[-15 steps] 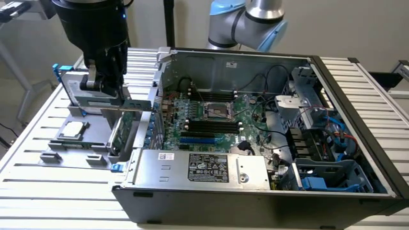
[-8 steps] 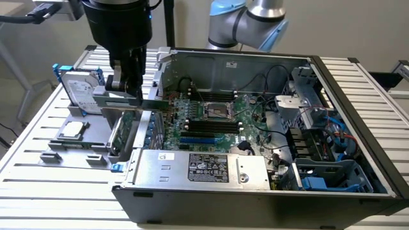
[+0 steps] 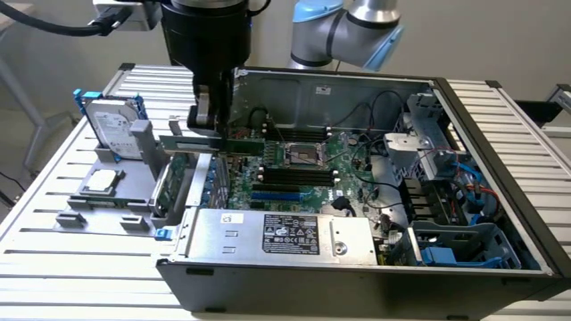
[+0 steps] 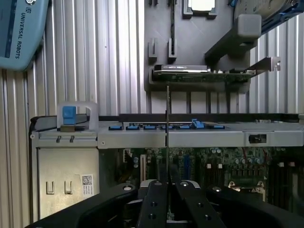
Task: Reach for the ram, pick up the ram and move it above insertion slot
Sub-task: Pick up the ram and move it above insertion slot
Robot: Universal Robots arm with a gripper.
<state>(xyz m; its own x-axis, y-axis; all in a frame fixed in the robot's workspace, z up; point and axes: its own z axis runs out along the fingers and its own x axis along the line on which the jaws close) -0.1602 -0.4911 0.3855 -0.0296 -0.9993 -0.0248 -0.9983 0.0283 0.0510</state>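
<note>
The ram (image 3: 243, 146) is a long, thin green stick that hangs level over the left wall of the open computer case (image 3: 357, 267). My gripper (image 3: 207, 132) comes down from above and is shut on it near its middle. In the wrist view the ram (image 4: 167, 114) shows edge-on as a thin line running out from between the black fingers (image 4: 154, 199) of the gripper (image 4: 167, 187). The motherboard's black memory slots (image 3: 295, 175) lie lower and toward the exterior view's right of the ram. The ram is clear of them and of the board.
A grey fixture (image 3: 98, 200) on the slatted table holds a silver hard drive in a blue frame (image 3: 111, 124), a processor chip (image 3: 103, 180) and a bigger green expansion card (image 3: 171, 184) (image 4: 209, 75). The case holds a power supply (image 3: 285, 234), cables and a drive cage (image 3: 446, 194).
</note>
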